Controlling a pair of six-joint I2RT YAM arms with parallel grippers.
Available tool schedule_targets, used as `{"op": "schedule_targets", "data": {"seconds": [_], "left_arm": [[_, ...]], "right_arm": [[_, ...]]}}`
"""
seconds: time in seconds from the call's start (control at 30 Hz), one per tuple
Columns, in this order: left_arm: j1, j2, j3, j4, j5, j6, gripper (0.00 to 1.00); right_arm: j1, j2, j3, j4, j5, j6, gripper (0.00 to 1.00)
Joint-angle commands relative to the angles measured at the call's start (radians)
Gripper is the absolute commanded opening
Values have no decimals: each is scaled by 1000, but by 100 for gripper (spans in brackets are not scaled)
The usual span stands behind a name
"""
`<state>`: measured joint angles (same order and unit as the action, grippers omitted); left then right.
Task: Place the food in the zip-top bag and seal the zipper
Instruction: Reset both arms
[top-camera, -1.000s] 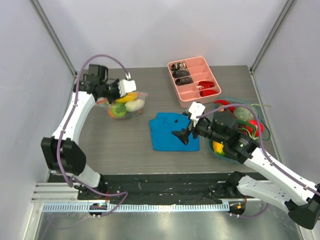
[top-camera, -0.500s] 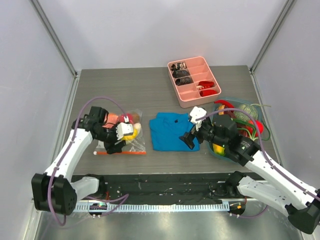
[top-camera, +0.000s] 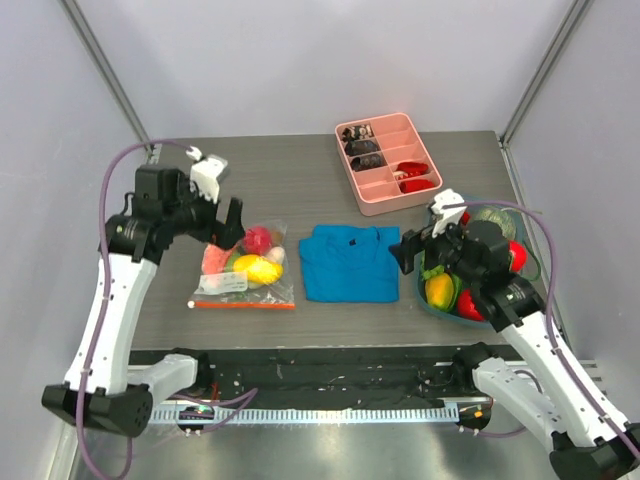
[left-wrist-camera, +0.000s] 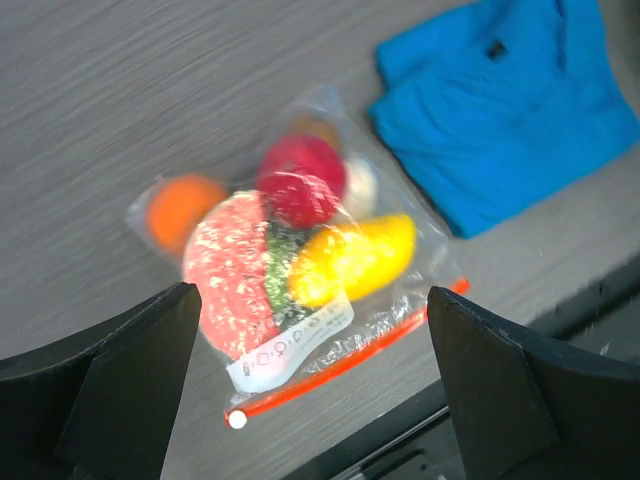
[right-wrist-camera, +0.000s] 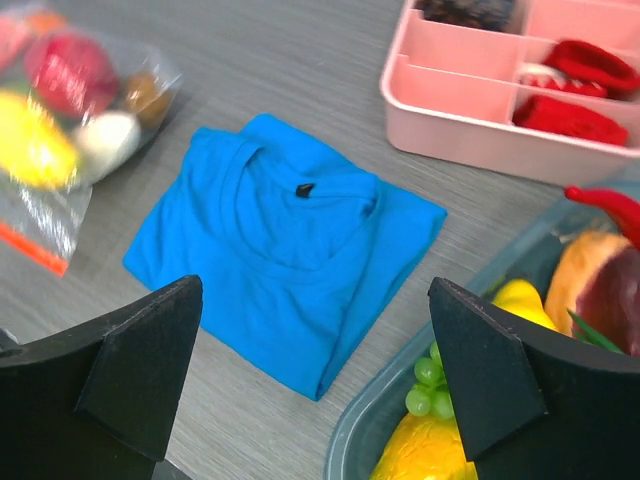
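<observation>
The zip-top bag (top-camera: 232, 285) lies flat on the table at the left, with red, yellow, orange and white food (top-camera: 257, 268) inside. Its zipper (top-camera: 245, 305) runs along the near edge with a white tip at the left end. In the left wrist view the bag (left-wrist-camera: 400, 310), the food (left-wrist-camera: 350, 255) and the zipper (left-wrist-camera: 350, 365) sit below my left gripper (left-wrist-camera: 310, 290). That left gripper (top-camera: 225, 225) hovers open above the bag's far side, holding nothing. My right gripper (top-camera: 408, 252) is open and empty over the blue cloth's right edge (right-wrist-camera: 315, 285).
A folded blue cloth (top-camera: 348, 262) lies mid-table. At the right stands a blue-green bin (top-camera: 432, 306) with more yellow, red and green food (top-camera: 441, 288). A pink divided tray (top-camera: 352, 175) sits at the back. The table's dark front edge runs just beyond the zipper.
My left gripper carried the bag from the back left down to the near left, opened, let it go, then rose back. My right gripper pulled back to the right off the cloth.
</observation>
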<state>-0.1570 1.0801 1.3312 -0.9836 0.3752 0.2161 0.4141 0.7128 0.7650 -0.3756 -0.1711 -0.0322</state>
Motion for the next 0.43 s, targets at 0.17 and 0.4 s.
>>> {"op": "schedule_targets", "data": {"seconds": [0.17, 0.4], "left_arm": [[4, 100, 27, 46, -294, -320, 100], [30, 113, 54, 23, -271, -313, 100]], "right_arm": [[-198, -35, 16, -45, 16, 235, 100], [-232, -20, 37, -55, 64, 197, 100]]}}
